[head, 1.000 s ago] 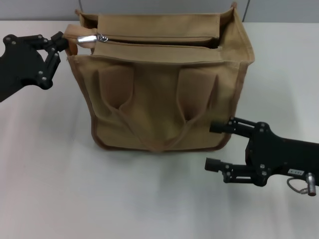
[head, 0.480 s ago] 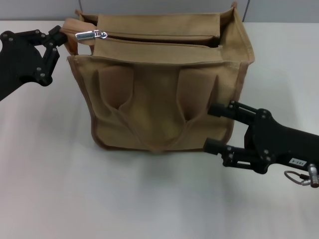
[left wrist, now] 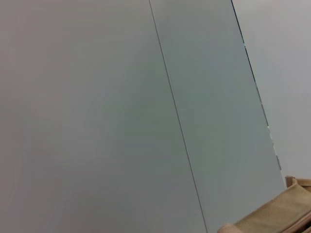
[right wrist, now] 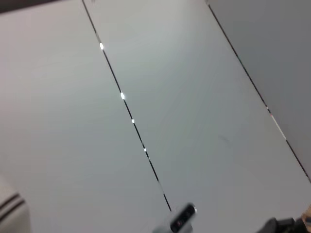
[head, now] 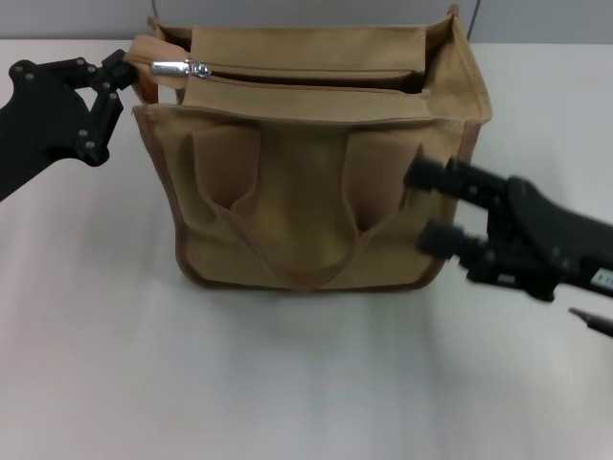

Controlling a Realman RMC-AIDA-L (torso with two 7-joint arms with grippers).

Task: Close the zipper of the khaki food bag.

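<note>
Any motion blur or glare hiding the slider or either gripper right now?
Head view: zipper slider sharp, with a small bright highlight; left gripper crisp beside the khaki food bag; right gripper smeared by motion. Right wrist view: bright glints along a seam, no bag detail.

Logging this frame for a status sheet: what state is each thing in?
khaki food bag: upright on the table, handles hanging down its front.
zipper: open, slider at the left end.
left pincer: at the bag's left top corner.
right pincer: open, at the bag's right front.
</note>
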